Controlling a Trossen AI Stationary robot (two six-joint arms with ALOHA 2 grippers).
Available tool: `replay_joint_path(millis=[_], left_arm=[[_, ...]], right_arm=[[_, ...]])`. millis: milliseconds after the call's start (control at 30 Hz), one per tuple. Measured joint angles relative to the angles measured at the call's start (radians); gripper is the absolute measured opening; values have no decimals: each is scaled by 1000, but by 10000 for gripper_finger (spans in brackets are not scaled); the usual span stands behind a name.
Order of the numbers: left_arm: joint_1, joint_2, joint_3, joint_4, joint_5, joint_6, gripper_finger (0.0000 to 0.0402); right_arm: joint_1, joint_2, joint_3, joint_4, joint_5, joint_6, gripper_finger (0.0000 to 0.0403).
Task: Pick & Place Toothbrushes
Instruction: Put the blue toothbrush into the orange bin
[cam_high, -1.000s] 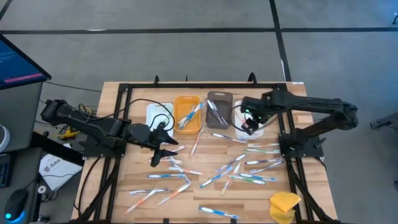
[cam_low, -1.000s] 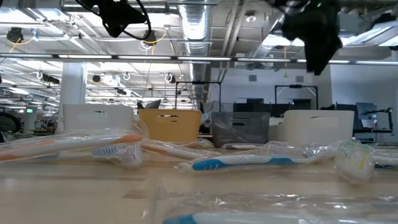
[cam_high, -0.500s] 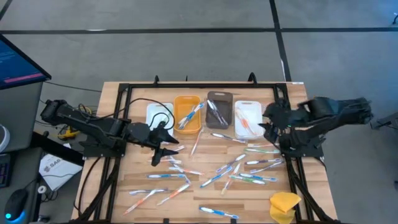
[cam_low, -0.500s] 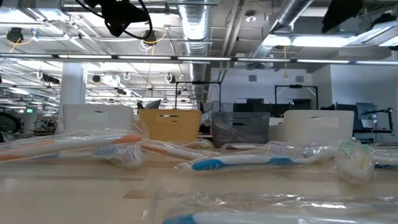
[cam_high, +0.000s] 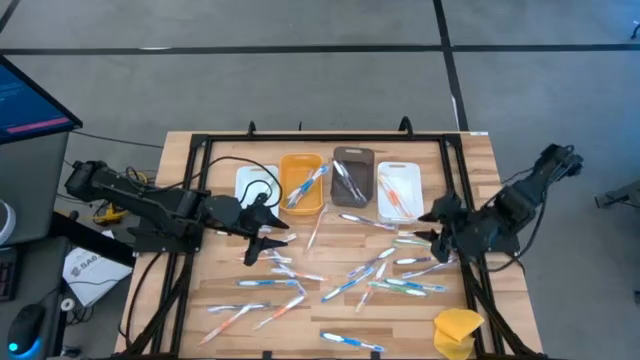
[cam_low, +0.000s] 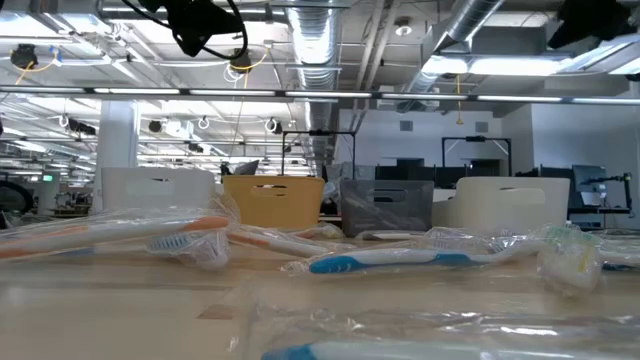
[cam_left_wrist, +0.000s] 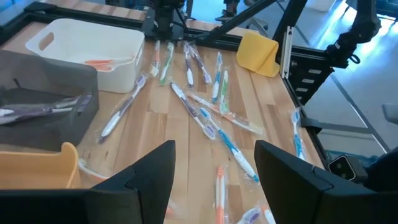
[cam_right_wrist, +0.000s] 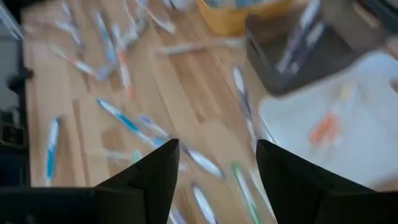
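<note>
From above, the left claw (cam_high: 262, 238) hangs with fingers spread wide and empty, just in front of the white bin (cam_high: 256, 184), while the right claw (cam_high: 432, 224) stands parted and empty, with the toothbrushes (cam_high: 350, 275) scattered on the worktop (cam_high: 470, 160) between the two claws. The left wrist view shows wide fingers above loose toothbrushes (cam_left_wrist: 208, 121); the right wrist view shows parted fingers over more toothbrushes (cam_right_wrist: 124, 121), with two orange brushes in the white bin (cam_right_wrist: 348, 130) ahead.

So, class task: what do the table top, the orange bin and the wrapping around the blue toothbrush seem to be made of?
Table top: looks like pale wood, matt, with plank seams and grain.
Orange bin: probably moulded plastic, smooth, evenly coloured, with rounded corners.
Wrapping on the blue toothbrush: seemingly thin clear plastic film, glossy and crinkled, catching the light in the low view.
</note>
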Motion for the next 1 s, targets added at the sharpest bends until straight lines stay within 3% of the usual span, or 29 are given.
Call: replay_joint_path(millis=[133,400,633,833,1000], left_arm=[[0,0,0,0,1,32,213],[0,0,0,0,4,59,213],[-1,0,0,4,3,51,213],[-1,18,0,25,-1,58,213],[-1,63,0,37,-1,58,213]], right_arm=[[20,42,-52,154,120,-92,209],[-15,187,-60,412,379,-520,209],[-97,290,-60,603,373,-726,209],[-51,340,-60,621,238,-678,209],[-1,393,-60,617,224,-670,209]])
